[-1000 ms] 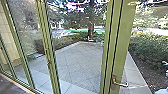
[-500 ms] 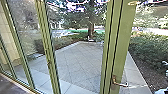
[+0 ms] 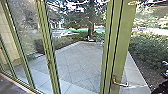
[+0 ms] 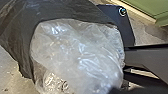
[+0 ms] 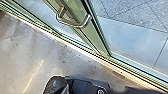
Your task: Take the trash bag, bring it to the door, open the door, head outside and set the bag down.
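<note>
At L wrist, trash bag (image 4: 75, 47) bulges, blk + clear plastic

No text, label, brand, number or sign can be read at the scene.

Trash bag (image 4: 67, 45) cut off by edge. Dark shape (image 3: 159, 89), head view's corner: cropped, too blurred.
</note>
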